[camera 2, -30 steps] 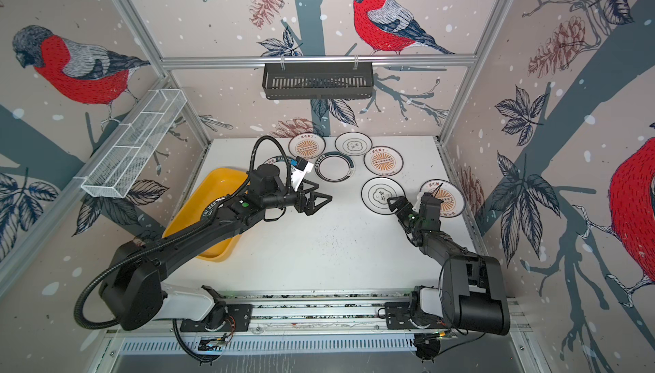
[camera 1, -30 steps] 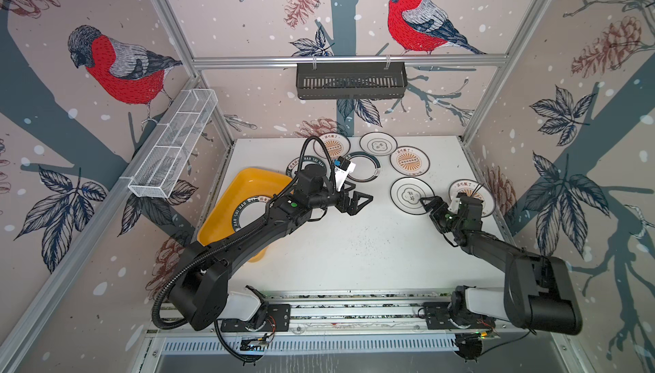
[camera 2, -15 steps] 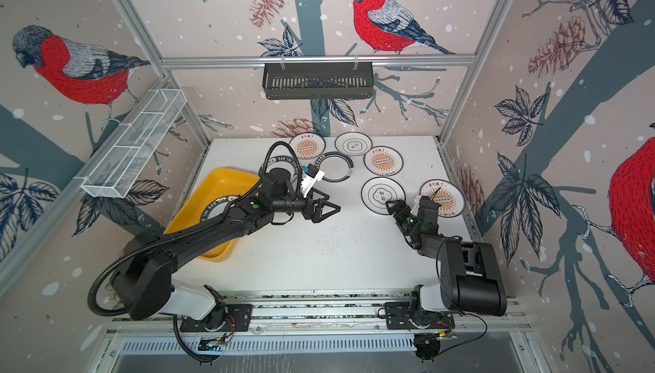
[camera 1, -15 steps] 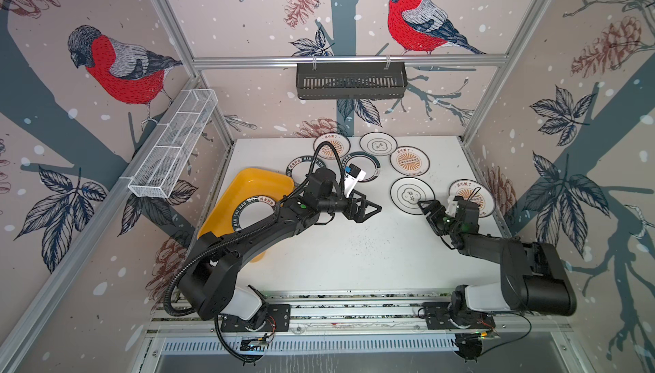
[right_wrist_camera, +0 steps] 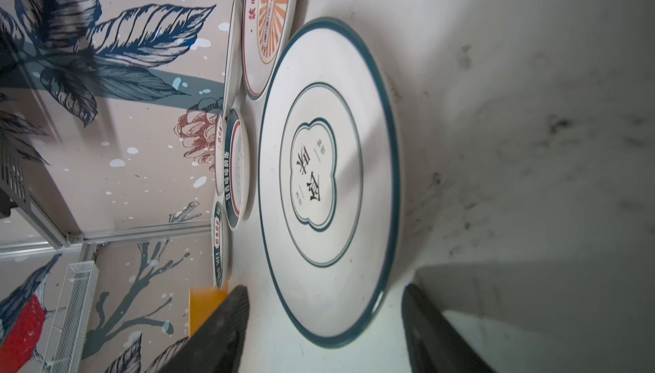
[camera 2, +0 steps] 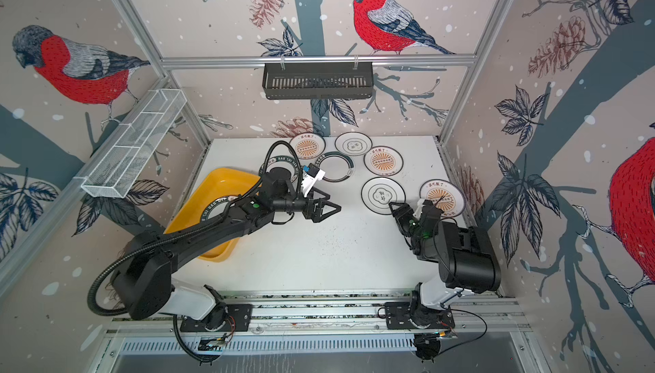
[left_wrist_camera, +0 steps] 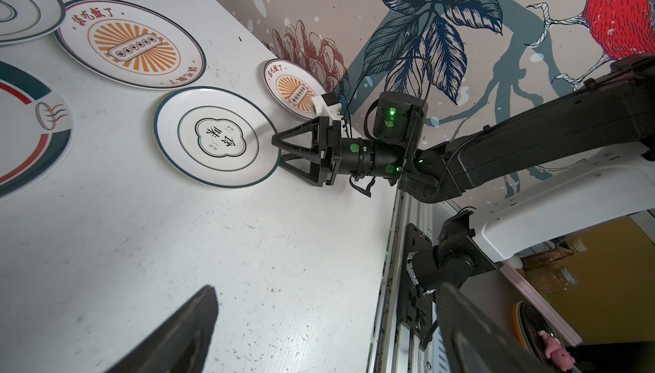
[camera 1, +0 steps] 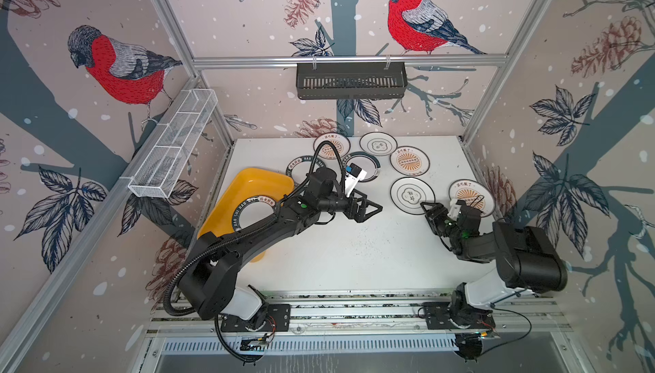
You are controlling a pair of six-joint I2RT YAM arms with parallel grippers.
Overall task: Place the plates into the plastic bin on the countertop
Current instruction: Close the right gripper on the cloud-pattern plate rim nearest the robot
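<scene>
Robotics lab test cell, set up as a mock kitchen counter. A frame of aluminium rails (camera 1: 347, 58) boxes in a white tabletop (camera 1: 354, 254). The walls are panels printed with bullfinches (camera 1: 414, 20), pine cones and leaves. Two black robot arms (camera 1: 269, 229) are bolted to slotted rails along the front edge, with cables trailing. A black slatted basket (camera 1: 351, 80) and a white wire-mesh basket (camera 1: 173, 144) hang from the frame. Patterned plates (camera 1: 409, 160) and a yellow plastic bin (camera 1: 255, 174) sit on the tabletop.

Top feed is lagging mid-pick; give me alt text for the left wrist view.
The right gripper has its open jaws either side of the rim of a dark-rimmed emblem plate lying on the white countertop. Two orange sunburst plates lie nearby, untouched.
</scene>
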